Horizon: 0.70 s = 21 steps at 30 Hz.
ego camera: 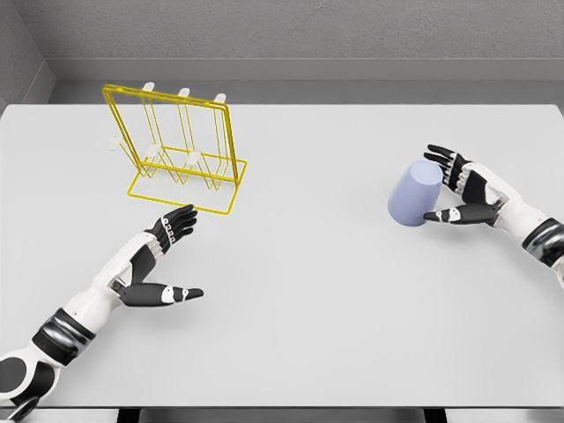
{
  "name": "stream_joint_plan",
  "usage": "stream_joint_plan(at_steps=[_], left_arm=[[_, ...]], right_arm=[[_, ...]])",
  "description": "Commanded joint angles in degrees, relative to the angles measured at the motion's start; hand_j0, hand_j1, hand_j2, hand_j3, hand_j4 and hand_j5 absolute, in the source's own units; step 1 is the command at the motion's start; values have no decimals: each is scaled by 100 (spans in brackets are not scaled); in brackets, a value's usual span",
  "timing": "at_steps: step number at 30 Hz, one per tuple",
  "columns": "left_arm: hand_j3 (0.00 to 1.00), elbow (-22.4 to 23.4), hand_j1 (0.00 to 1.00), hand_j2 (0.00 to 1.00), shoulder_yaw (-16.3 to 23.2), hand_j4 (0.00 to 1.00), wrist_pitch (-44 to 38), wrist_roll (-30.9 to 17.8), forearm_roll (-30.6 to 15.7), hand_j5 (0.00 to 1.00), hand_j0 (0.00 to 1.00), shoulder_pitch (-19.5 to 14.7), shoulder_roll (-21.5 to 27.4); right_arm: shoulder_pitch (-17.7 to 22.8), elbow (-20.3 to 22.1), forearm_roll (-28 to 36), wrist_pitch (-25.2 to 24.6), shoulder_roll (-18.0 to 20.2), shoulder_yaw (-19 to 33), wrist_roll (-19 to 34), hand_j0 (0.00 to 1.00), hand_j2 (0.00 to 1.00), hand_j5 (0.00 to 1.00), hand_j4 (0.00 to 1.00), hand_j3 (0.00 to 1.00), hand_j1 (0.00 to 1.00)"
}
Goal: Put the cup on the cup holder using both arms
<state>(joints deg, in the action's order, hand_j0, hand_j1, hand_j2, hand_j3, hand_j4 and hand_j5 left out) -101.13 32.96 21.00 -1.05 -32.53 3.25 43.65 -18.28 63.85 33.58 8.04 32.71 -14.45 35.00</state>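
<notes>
The right hand point(458, 189) is at about three o'clock on the table point(317, 291), its arm coming in from the right edge. Its fingers point(443, 157) are spread behind the top of the cup point(415, 196), and the thumb reaches forward under the cup's lower side — so the hand is cupped around it. From where I stand I cannot tell if the fingers really press on the cup or are only just beside it; it does not look like a closed grasp. The cup is pale lavender-blue and it stands upside down, its base up.

The left hand point(167, 260) is at about eight o'clock, well apart from the cup. It is open — fingers straight and pointing toward one o'clock, thumb stretched out to the side, holding nothing.

Just beyond its fingertips, at about ten o'clock, stands the cup holder point(181, 150), a yellow wire rack with white pegs standing up.
</notes>
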Motion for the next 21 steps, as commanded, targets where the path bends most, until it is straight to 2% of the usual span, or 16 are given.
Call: stream_joint_plan(at_steps=[1,18,21], left_arm=[[100,-3,100,100,0,100,0,0,-7,100,100,0,12],[100,-3,100,100,0,100,0,0,-7,100,100,-79,-23],[100,-3,100,100,8,100,0,0,-7,100,100,-88,-102]], right_arm=[[0,13,26,13,-28,-6,0,100,100,100,100,100,100],[9,110,-194,31,-212,-14,0,100,100,100,100,100,100],[9,110,-185,172,-239,-23,0,94,94,94,94,94,94]])
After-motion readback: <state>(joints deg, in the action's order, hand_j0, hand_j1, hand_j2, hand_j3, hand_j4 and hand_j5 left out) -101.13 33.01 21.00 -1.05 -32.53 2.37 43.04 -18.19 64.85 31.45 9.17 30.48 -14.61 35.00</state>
